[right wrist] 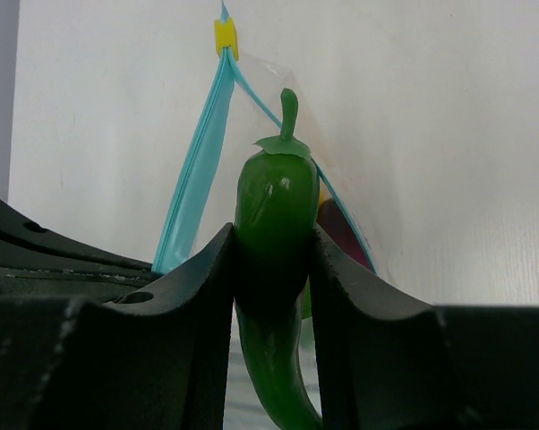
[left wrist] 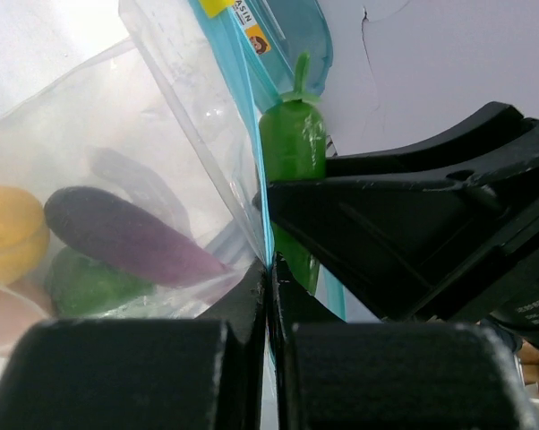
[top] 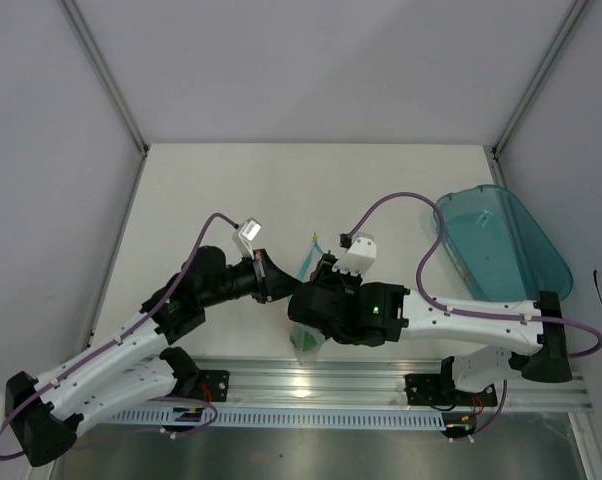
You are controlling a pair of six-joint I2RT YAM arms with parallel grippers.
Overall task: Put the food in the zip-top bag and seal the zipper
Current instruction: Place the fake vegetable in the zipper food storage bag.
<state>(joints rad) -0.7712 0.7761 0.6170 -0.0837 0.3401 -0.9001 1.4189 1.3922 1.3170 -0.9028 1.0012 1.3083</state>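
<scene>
Holding a green pepper (right wrist: 274, 202) at the open mouth of the zip-top bag (left wrist: 162, 152), between the two arms near the table's (top: 281, 190) front edge.
The right gripper (right wrist: 271, 251) clamps the pepper stem-up between its fingers, just beside the teal zipper (right wrist: 193, 179). The left gripper (left wrist: 268, 269) is pinched tight on the bag's edge at the zipper. Inside the bag lie the purple eggplant (left wrist: 126, 237), yellow pepper (left wrist: 10, 233), another green piece (left wrist: 86, 285) and the pale egg (left wrist: 5, 318). A teal tray (top: 501, 240) sits well apart to the right.
</scene>
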